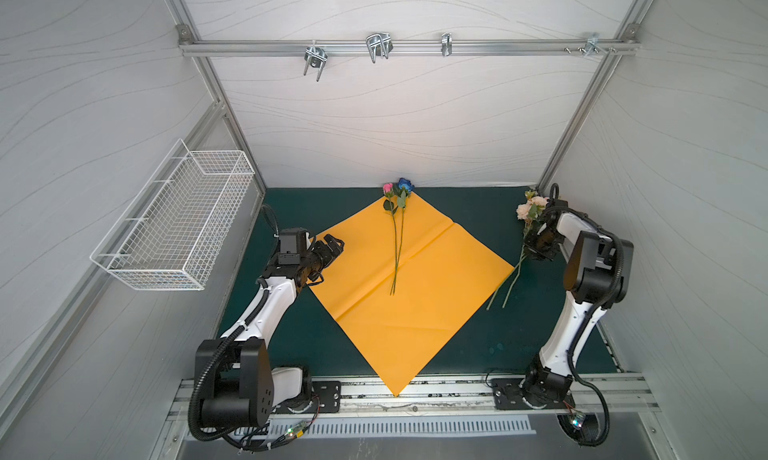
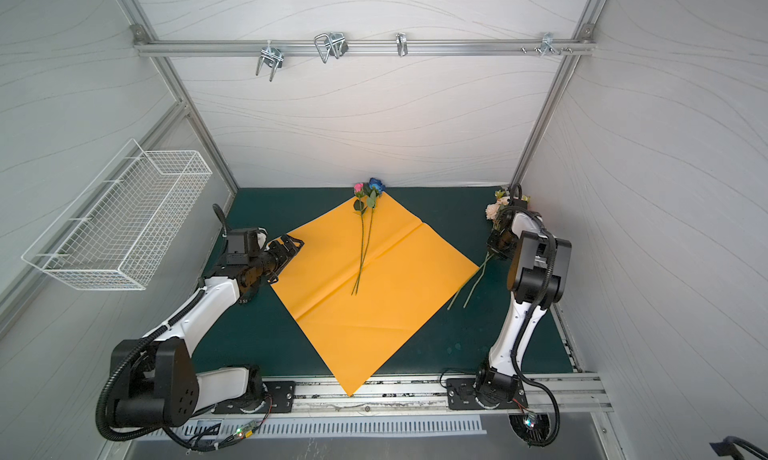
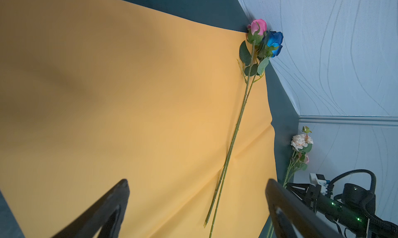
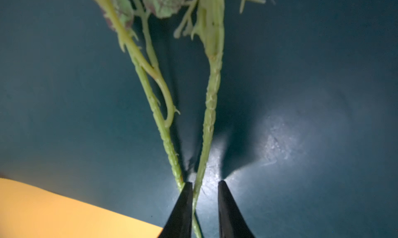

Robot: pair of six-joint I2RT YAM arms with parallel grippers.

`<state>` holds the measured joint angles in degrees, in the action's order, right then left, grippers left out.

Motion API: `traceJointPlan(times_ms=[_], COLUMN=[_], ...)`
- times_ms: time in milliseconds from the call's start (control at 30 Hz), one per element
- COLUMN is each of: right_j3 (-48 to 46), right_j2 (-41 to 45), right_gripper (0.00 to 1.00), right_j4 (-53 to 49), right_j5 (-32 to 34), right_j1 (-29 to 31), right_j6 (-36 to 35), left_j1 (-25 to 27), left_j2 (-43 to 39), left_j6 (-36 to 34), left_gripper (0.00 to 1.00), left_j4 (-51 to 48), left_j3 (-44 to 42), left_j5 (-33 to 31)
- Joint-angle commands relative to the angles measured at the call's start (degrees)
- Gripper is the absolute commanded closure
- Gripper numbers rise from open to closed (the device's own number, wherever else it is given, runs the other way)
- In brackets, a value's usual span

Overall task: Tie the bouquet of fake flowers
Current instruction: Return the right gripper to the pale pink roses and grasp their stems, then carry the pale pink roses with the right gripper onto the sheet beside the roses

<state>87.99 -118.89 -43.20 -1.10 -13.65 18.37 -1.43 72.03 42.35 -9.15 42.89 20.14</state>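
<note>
Pointing down at the bouquet stems, the right pincer stands narrowly parted; the left pincer hovers wide.

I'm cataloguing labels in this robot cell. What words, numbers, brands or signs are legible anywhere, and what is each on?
Small white marking on the left arm's black joint, in a top view: too small and blurred to read.
Orange paper sheet, pink and blue fake roses, peach fake flowers, white wire basket, dark green mat: no text visible.
</note>
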Motion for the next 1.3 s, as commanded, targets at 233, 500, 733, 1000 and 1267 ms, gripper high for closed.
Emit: traceJointPlan(times_ms=[233, 500, 733, 1000, 1267], right_j3=[3.9, 5.9, 6.7, 12.0, 31.3], right_j2=[-5.9, 1.0, 12.8, 9.7, -8.4], right_gripper=[0.79, 1.0, 1.0, 1.0, 1.0], right_j4=[0.5, -3.3, -5.2, 2.1, 3.5], right_j5=[-1.4, 2.1, -0.5, -12.7, -16.4], right_j1=[-0.5, -0.1, 4.2, 21.6, 35.8], right_j6=[1.8, 0.0, 1.4, 5.6, 8.6], left_j1=[0.1, 0.1, 0.1, 0.1, 0.1], left_j2=[-0.6, -0.6, -0.5, 0.3, 0.9], left_j6=[-0.2, -0.7, -0.4, -0.3, -0.3], left_gripper=[0.01, 0.01, 0.01, 0.01, 0.01], left_j4=[0.2, -0.2, 0.6, 1.3, 2.2], left_j3=[1.2, 1.5, 0.8, 0.6, 0.2], left_j5=[-0.5, -0.6, -0.5, -0.1, 0.6])
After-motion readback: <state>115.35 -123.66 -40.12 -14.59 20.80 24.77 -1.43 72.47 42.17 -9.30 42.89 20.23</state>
